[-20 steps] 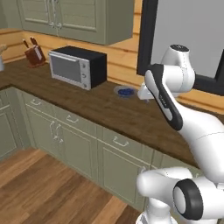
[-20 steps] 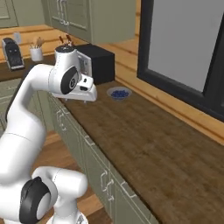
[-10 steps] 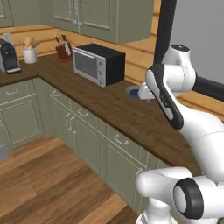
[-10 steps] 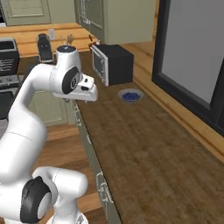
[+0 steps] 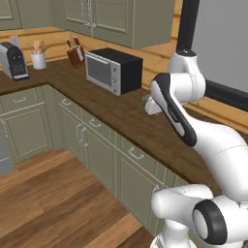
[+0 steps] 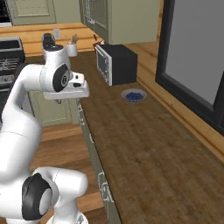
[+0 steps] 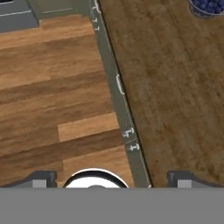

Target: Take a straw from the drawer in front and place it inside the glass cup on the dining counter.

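The gripper hangs pointing straight down over the front edge of a dark wood worktop, its two dark fingertips set wide apart with nothing between them. That spread, empty stance fits an arm being carried while the base finds its place, not one reaching for anything.

Below the hand, the worktop's edge runs up the picture, with the tops of sage-green cabinet fronts and small silver handles along it, and plank wood floor to the left. A small bowl of blueberries sits further along the worktop, just short of a black and silver microwave.

Beyond the microwave, near the corner, stand a knife block, a white utensil pot and a coffee machine.

A row of shallow drawers sits under the worktop, all closed; which one holds the straw cannot be told. The straw, glass cup and dining counter are out of sight, so the task looks barely begun.
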{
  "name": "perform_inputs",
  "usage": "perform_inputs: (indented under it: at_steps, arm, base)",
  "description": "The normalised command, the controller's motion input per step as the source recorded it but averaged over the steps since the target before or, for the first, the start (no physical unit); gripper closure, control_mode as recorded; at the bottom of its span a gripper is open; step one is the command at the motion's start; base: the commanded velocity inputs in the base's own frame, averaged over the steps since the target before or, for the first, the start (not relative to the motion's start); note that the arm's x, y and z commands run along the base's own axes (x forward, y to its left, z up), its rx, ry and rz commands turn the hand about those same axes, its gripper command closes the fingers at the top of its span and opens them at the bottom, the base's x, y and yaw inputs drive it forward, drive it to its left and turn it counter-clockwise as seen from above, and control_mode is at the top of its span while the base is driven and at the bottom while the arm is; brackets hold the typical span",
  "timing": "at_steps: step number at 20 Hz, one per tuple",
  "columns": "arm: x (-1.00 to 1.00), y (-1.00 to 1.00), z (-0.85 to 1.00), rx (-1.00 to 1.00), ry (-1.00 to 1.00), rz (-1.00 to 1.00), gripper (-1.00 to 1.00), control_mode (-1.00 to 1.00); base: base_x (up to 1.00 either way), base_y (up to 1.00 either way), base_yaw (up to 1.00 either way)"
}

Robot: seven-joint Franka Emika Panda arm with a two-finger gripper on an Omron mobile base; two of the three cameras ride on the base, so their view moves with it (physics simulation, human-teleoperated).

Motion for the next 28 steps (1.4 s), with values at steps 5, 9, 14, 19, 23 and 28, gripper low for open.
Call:
perform_inputs:
  at_steps: [5,9,14,19,23,28]
  arm:
    - [-0.01,0.77,-0.2,-0.34,-0.06,0.02,-1.0,-1.0]
    - [0.0,0.63,-0.44,-0.36,-0.04,0.0,-1.0,-1.0]
    - [0.04,0.49,-0.65,-0.36,-0.02,0.0,-1.0,-1.0]
    - [0.28,0.44,-0.72,-0.36,0.0,0.0,-1.0,-1.0]
    - [0.3,0.06,-0.73,-0.34,-0.04,0.0,-1.0,-1.0]
    - [0.33,0.0,-0.69,-0.2,0.0,0.0,-1.0,-1.0]
  base:
    - [0.0,0.0,0.0]
    - [0.0,0.0,0.0]
    - [0.0,0.0,0.0]
    - [0.0,0.0,0.0]
    - [0.0,0.0,0.0]
    - [0.0,0.0,0.0]
